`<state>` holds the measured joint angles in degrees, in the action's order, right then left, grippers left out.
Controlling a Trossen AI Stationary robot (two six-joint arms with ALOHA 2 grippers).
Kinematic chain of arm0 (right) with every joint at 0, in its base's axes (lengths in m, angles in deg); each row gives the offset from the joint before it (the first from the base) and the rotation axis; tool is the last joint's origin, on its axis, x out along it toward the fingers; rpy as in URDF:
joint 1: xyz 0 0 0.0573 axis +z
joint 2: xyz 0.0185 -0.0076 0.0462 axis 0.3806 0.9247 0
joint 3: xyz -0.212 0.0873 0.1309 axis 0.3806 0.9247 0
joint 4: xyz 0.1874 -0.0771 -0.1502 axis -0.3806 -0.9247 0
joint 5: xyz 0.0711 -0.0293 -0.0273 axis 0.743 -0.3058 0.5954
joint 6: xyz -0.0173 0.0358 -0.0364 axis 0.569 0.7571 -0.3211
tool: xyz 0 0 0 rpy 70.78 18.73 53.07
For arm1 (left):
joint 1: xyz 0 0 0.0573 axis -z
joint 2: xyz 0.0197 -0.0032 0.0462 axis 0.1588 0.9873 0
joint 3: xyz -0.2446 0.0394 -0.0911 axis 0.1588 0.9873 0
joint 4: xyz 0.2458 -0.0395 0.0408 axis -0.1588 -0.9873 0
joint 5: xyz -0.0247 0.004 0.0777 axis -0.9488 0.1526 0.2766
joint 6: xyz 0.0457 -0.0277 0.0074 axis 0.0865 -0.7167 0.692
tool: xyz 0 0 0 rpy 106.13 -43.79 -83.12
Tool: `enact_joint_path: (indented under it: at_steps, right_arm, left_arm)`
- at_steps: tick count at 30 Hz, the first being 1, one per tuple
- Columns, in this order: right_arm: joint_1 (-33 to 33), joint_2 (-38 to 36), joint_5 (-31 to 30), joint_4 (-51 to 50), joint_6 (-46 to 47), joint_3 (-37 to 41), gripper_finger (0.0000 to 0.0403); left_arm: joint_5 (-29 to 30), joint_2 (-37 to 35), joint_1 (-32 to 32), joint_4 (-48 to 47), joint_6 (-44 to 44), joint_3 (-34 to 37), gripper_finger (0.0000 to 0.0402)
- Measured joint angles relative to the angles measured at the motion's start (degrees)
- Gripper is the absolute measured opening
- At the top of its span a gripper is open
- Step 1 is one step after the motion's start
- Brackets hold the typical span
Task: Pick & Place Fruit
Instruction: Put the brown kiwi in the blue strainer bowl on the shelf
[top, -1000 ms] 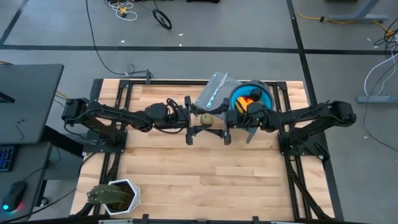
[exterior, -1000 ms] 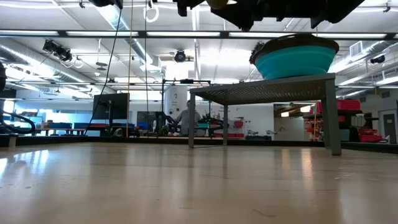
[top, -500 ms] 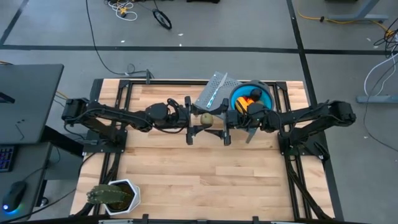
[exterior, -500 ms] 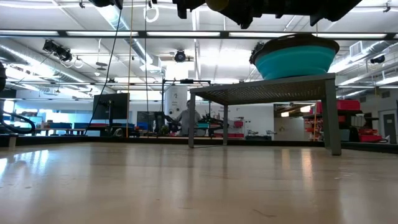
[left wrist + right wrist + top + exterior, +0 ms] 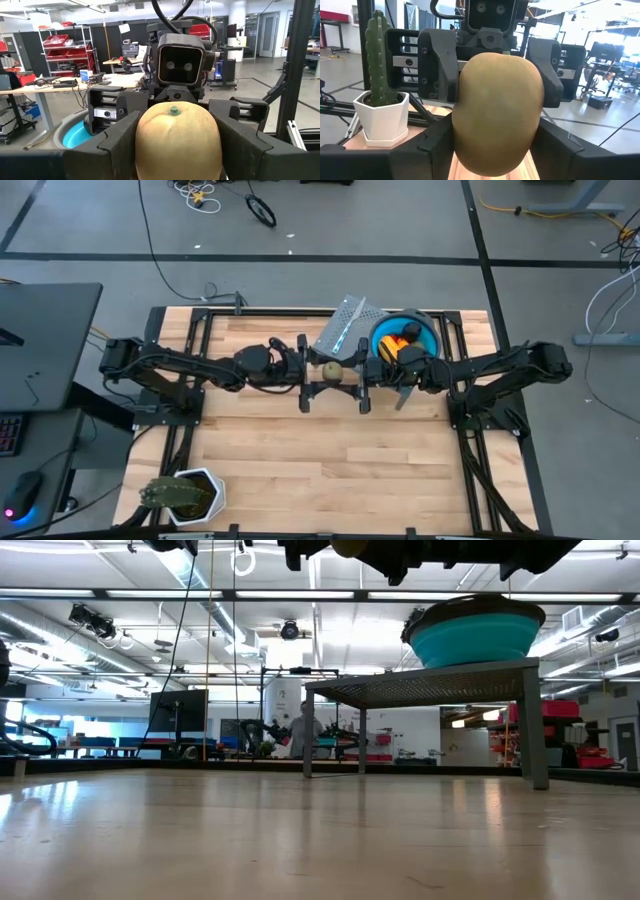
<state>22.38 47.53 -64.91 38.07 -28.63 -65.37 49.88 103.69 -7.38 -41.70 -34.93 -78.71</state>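
One olive-brown oval fruit (image 5: pixel 332 371) hangs in the air over the table's middle, between both grippers. My left gripper (image 5: pixel 320 373) comes from the table's left and my right gripper (image 5: pixel 346 373) from the right, facing each other; each is shut on this fruit. In the low view the fruit (image 5: pixel 350 548) shows at the top edge, high above the table. A teal bowl (image 5: pixel 425 340) stands on a grey perforated stand (image 5: pixel 340 328) and holds a yellow piece (image 5: pixel 388 345), orange bits and a dark round one. My left gripper (image 5: pixel 177 150) pinches the olive-brown fruit between its two fingers (image 5: pixel 120 142), which lie on the fruit's opposite sides (image 5: pixel 145 142). They come level from the table's left. The fruit is lifted clear. My right gripper (image 5: pixel 495 150) pinches the same fruit between its two fingers (image 5: pixel 555 150), which lie on its opposite sides (image 5: pixel 530 135). They come level from the table's right, facing the left gripper. The fruit is clear of the table.
A green spiky plant in a white pot (image 5: pixel 185 495) stands at the table's near left corner. The stand with the bowl sits at the far edge, right of the middle. Bare wood (image 5: pixel 330 460) lies under and in front of the grippers. A person (image 5: pixel 303 730) shows far behind.
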Motion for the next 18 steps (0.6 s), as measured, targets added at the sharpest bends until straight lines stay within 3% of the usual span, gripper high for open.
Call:
enact_joint_path:
  at_steps: [8,18]
  right_arm:
    - [0.0,0.0,-0.6,0.0,-0.7,0.0,0.0225]
    - [0.0,0.0,-5.1,-1.6,-3.5,0.0,0.0225]
  left_arm:
    - [0.3,0.0,0.0,-0.1,-3.0,0.0,0.0251]
    - [0.6,0.0,0.1,-1.3,-3.5,0.0,0.0328]
